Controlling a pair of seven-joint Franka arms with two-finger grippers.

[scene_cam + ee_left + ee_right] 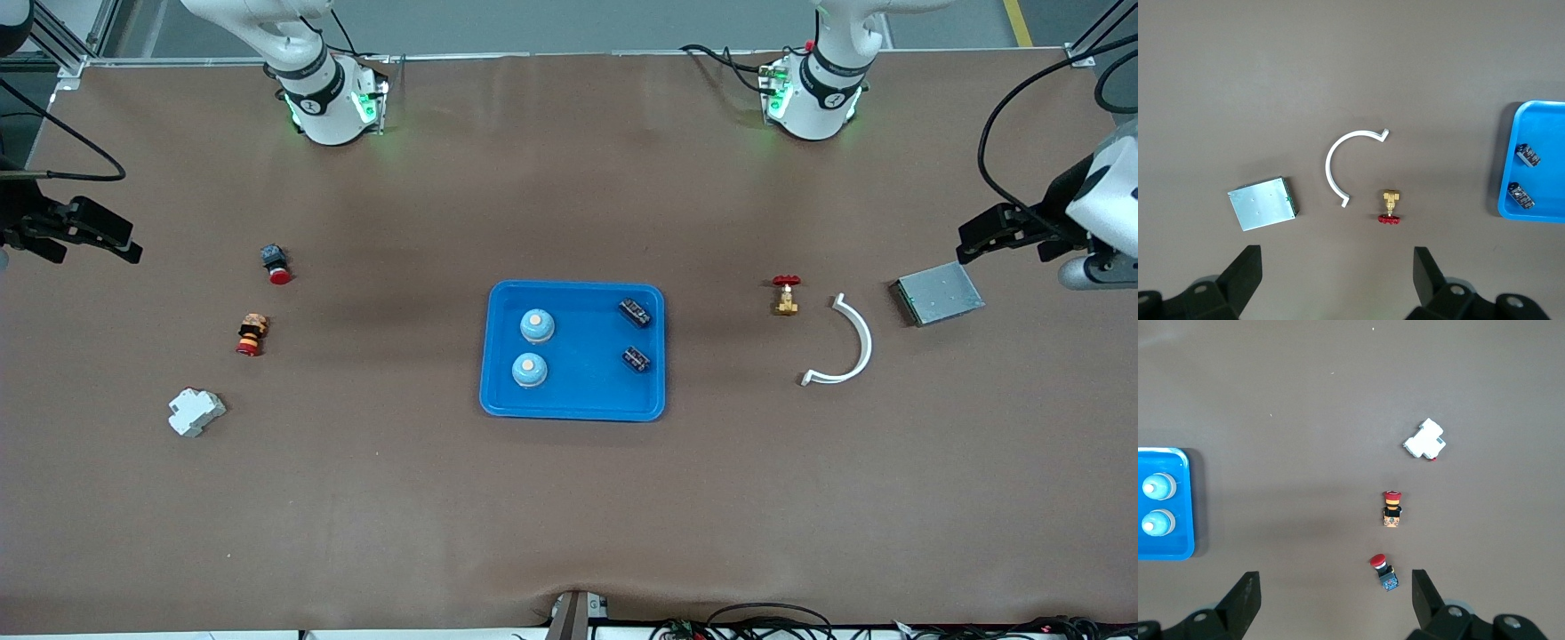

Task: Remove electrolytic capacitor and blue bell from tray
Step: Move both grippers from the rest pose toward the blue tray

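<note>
A blue tray (573, 413) lies mid-table. Two blue bells with cream buttons (537, 326) (529, 370) stand in it toward the right arm's end. Two small dark capacitors (635, 312) (636, 359) lie in it toward the left arm's end. The left wrist view shows the capacitors (1528, 155) (1521, 195), and the right wrist view shows the bells (1157, 486) (1157, 522). My left gripper (982, 238) (1338, 273) hangs open and empty over the left arm's end of the table. Over the right arm's end, my right gripper (93, 236) (1335, 597) is likewise open and empty.
Toward the right arm's end lie a red push button (276, 264), a red and orange button (252, 334) and a white breaker (196, 412). Toward the left arm's end lie a brass valve with a red handle (785, 294), a white curved bracket (845, 342) and a grey metal box (938, 293).
</note>
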